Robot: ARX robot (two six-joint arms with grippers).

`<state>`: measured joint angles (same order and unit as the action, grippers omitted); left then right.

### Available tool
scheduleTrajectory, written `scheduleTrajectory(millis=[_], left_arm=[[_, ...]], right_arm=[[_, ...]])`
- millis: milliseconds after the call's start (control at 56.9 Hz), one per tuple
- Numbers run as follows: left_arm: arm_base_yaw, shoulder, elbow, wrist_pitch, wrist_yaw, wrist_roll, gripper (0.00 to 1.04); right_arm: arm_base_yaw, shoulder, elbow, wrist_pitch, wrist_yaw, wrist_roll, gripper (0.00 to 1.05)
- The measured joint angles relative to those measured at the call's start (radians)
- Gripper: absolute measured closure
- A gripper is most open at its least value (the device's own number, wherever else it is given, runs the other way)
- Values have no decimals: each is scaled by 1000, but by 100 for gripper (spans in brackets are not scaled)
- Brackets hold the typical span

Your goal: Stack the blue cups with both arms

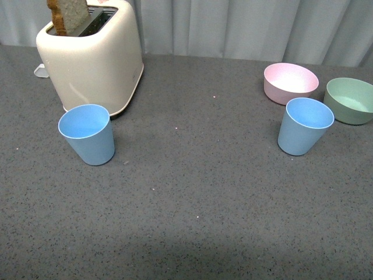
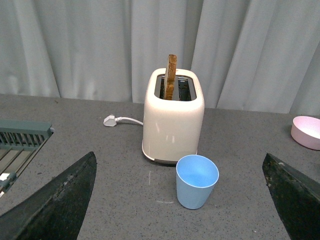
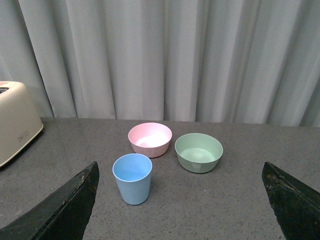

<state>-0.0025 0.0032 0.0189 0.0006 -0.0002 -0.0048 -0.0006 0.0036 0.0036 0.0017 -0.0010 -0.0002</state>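
- A cream toaster stands on the grey speckled bench and serves as the landmark; a browned slice of toast is seen standing upright in one of its slots.
- The first blue cup is set upright, rim up, just in front of the toaster; whether the two touch cannot be told. Only its own blue inner wall and bottom are seen inside.
- The second blue cup is set upright well apart from the toaster, off to the robot's right. Its inside likewise shows plain blue.
- A pink bowl is placed just behind the second blue cup, on the same side of the toaster. A green bowl lies farther still from the toaster, just beside the pink one. Only the bowls' own pale insides are seen.
- In the right wrist view, the second blue cup is seen apart from both bowls.
- A white plug with its cord lies beside the toaster.
- The left claw is held wide apart, gripping nothing, facing the toaster and the first blue cup.
- The right claw is also spread wide, gripping nothing, facing the second blue cup and the bowls.
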Motion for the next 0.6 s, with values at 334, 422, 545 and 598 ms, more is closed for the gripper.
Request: scheduleTrajectory(millis=[334, 422, 545, 598], left_arm=[[0, 0, 0, 0, 0, 0, 7], [-45, 72, 46, -135, -156, -57, 7], [-42, 272, 68, -149, -234, -128, 7], [-35, 344, 74, -88, -230, -131, 7]], right_arm=[[0, 0, 0, 0, 0, 0, 10], [0, 0, 0, 0, 0, 0, 10], [0, 0, 0, 0, 0, 0, 10], [0, 0, 0, 0, 0, 0, 10]])
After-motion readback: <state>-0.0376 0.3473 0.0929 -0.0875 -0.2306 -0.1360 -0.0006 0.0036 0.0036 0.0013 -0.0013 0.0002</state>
